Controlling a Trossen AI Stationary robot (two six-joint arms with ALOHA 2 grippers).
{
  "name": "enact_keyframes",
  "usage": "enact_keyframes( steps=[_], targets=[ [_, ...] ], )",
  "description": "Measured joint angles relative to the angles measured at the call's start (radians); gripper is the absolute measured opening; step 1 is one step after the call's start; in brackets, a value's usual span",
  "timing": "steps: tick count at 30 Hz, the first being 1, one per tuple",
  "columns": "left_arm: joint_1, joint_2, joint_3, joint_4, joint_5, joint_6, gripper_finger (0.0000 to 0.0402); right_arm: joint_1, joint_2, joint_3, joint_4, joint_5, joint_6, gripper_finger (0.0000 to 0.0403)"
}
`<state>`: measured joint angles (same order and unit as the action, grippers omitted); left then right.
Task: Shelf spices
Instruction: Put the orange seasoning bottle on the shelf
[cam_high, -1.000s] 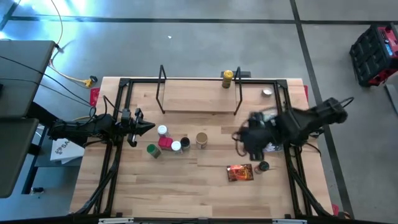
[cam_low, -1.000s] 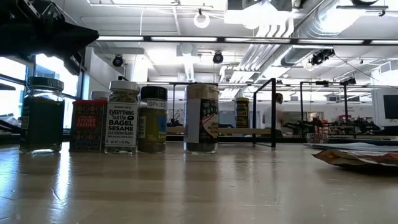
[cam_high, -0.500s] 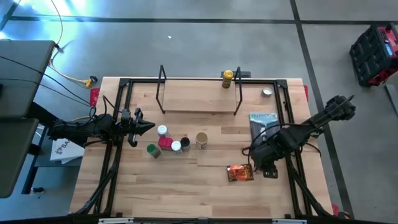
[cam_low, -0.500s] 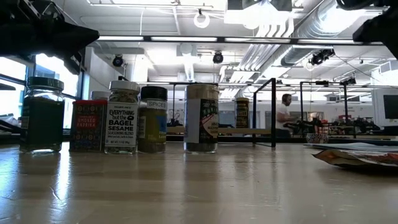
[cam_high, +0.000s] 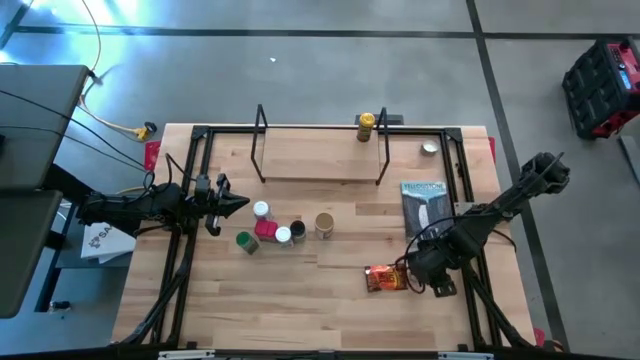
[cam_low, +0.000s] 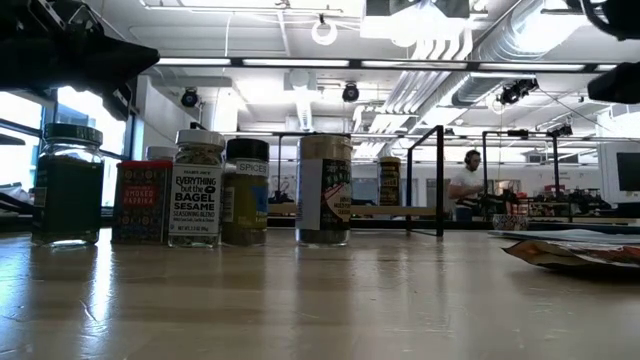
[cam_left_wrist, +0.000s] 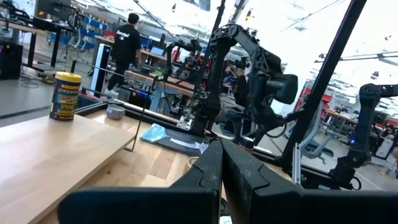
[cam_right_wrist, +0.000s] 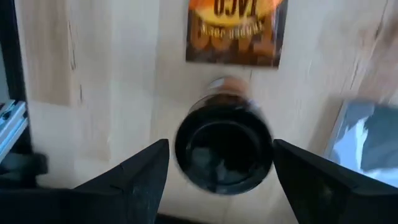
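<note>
Several spice jars stand upright in a cluster left of the table's middle, also in the low view. One yellow jar stands on the far right end of the shelf plank. The flat orange-red packet lies near the table's right side. My right gripper is open and points down over a black-lidded jar. Its fingers stand on either side of the lid, apart from it. My left gripper waits shut, left of the cluster.
A grey-blue booklet lies on the table beyond the right gripper. A small round jar sits near the far right corner. Black wire uprights stand at the plank's ends. A black frame borders the table's sides.
My right gripper has moved from over the booklet toward the table's near edge. It now stands over the black-lidded jar beside the orange packet, and the booklet is uncovered.
</note>
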<state>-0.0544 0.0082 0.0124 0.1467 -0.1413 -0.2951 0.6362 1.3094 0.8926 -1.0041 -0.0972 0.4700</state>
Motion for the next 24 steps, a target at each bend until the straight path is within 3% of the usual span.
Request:
enact_keyframes(
  steps=[5,15,20,24],
  targets=[
    [0.0,0.0,0.0,0.009,0.0,0.0,0.0003,0.031,0.0,0.01,0.023,0.127,-0.014,0.0279],
    [0.0,0.0,0.0,0.015,-0.003,0.0,0.0003,0.068,0.057,0.009,0.076,0.153,-0.269,0.0279],
    [0.0,0.0,0.0,0.015,-0.003,0.0,0.0003,0.064,0.087,0.009,0.077,0.165,-0.29,0.0277],
    [0.0,0.0,0.0,0.015,-0.003,0.0,0.0003,0.065,0.091,0.009,0.075,0.147,-0.287,0.0254]
  ],
)
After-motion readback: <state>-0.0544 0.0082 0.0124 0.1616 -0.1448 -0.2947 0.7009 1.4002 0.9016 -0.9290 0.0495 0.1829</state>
